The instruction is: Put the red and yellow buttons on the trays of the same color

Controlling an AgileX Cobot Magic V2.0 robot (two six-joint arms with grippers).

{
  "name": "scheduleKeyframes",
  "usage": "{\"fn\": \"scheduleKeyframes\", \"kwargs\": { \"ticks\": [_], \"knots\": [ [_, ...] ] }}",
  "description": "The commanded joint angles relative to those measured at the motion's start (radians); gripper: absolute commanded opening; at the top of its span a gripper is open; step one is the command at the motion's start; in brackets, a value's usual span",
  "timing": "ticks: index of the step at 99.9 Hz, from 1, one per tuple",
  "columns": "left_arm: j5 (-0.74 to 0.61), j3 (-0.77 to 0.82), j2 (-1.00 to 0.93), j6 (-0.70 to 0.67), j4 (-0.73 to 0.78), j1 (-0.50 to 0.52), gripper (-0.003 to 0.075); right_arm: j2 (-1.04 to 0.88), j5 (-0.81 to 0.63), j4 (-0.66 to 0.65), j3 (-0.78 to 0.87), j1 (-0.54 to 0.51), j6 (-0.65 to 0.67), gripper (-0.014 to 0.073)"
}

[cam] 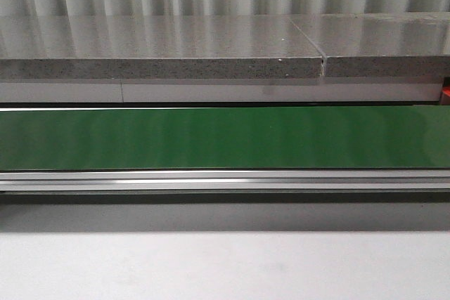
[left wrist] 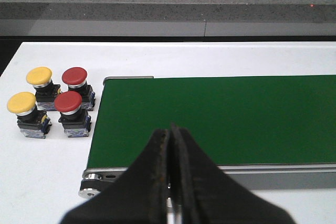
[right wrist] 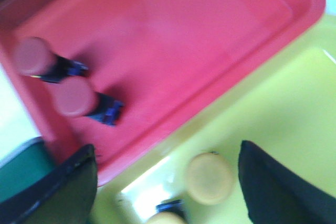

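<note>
While I watch through the front camera, I see only the green conveyor belt (cam: 225,138) running across the frame, the white counter (cam: 225,265) in front of it and a grey stone ledge (cam: 162,50) behind; neither arm shows there.

From my left wrist camera, the belt's end lies straight ahead of the left tool (left wrist: 170,145), whose black fingers (left wrist: 155,171) are pressed together with nothing between them. Off to one side of that tool, on the white counter beside the belt's end, four buttons stand upright in a tight cluster: two yellow buttons (left wrist: 22,103) (left wrist: 39,76) on the outer side, two red buttons (left wrist: 68,102) (left wrist: 74,76) nearer the belt.

From my right wrist camera, which is blurred, the right tool (right wrist: 168,182) hangs spread wide and empty over the trays. The red tray (right wrist: 210,40) lies beyond its fingers and touches the yellow tray (right wrist: 283,114), which sits directly under them. Two red buttons (right wrist: 32,56) (right wrist: 72,97) lie tipped on their sides in the red tray. One yellow button (right wrist: 209,178) rests in the yellow tray between the fingers, and a second yellow button (right wrist: 164,217) peeks in at the frame edge.
</note>
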Motion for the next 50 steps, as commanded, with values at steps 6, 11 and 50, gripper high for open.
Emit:
{"fn": "scheduleKeyframes", "kwargs": {
  "ticks": [6, 11, 50],
  "knots": [
    [-0.074, -0.028, 0.004, -0.002, -0.010, -0.007, -0.0020, -0.145, -0.010, 0.021, -0.027, 0.082, -0.009, 0.0561],
    [-0.074, -0.028, 0.004, -0.002, -0.010, -0.007, -0.0020, -0.178, -0.007, 0.021, -0.025, 0.122, -0.019, 0.0561],
    [-0.074, -0.028, 0.004, -0.002, -0.010, -0.007, -0.0020, -0.432, -0.083, 0.021, 0.071, 0.498, -0.117, 0.0561]
  ]
}}
